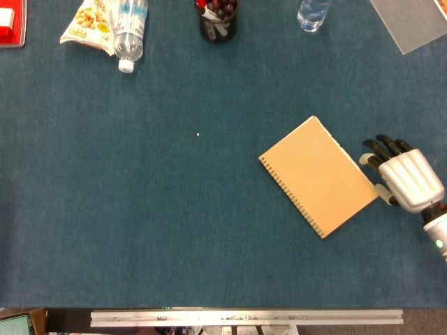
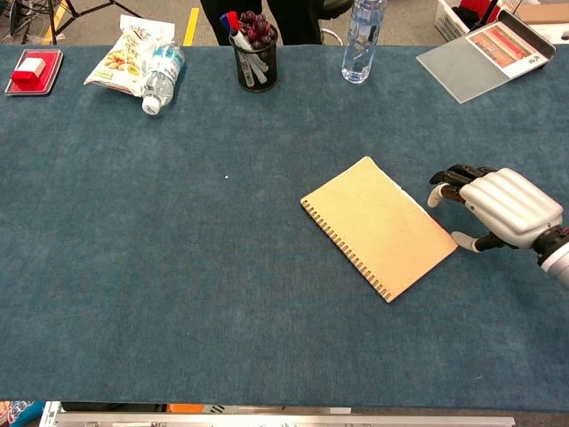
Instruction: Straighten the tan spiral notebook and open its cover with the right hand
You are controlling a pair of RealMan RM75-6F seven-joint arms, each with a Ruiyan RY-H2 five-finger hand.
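Observation:
The tan spiral notebook lies closed and skewed on the blue table, its wire spine along the lower-left edge. My right hand sits just beyond the notebook's right corner, back facing up, fingers apart and bent down toward the cloth. Its thumb is at the notebook's right corner and seems to touch it. The hand holds nothing. My left hand is in neither view.
Along the far edge stand a black pen cup, a clear water bottle, a lying bottle on a snack bag, a red box and a grey clipboard. A metal rail runs along the near edge.

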